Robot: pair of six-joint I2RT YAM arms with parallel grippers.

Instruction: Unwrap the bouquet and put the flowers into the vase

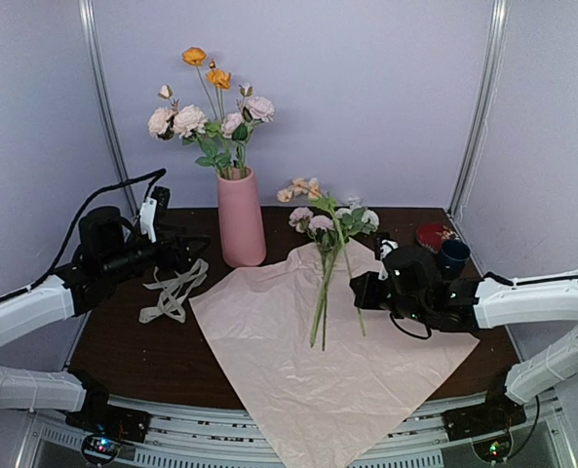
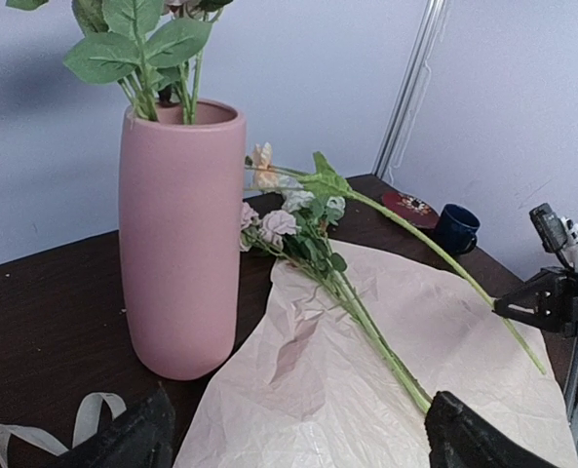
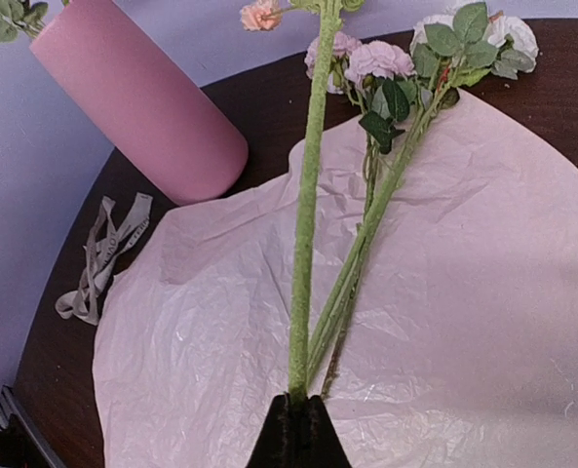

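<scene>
View from the right wrist. At bottom centre, right hand (image 3: 298, 429) pinched closed on one green stem (image 3: 306, 195) near its bare lower end. Long axis of that stem straight up the frame, away from the hand, peach bloom at the top edge. Just right of it, loose flowers (image 3: 366, 244) lying flat on spread pink paper (image 3: 444, 331), blooms toward upper right. At upper left, vase (image 3: 142, 107), well apart from the hand, its opening not visible from here. Cream ribbon (image 3: 103, 253) at left on the dark surface (image 3: 561, 88).

View from the left wrist. At the bottom edge, left hand (image 2: 293, 434) with fingers spread wide, nothing between them. Vase (image 2: 179, 244) upright at left of centre, close in front, round mouth in view here and crowded with green stems and leaves. Held stem slanting across right of centre, bloom end lifted off the paper, lower end down by the right hand at the right edge. Small blue cup (image 2: 457, 227) beyond, at right.

View from overhead. Both arms in view: left hand (image 1: 186, 253) just beside the vase (image 1: 242, 219), right hand (image 1: 362, 290) right of centre over the paper, vase up and to its left. Flowers in the vase (image 1: 211, 117) fanned above it. Left arm nearer the vase but empty. Probably next: a lift of the stem to vertical, then a carry up-left, lower end first, into an already crowded mouth.
</scene>
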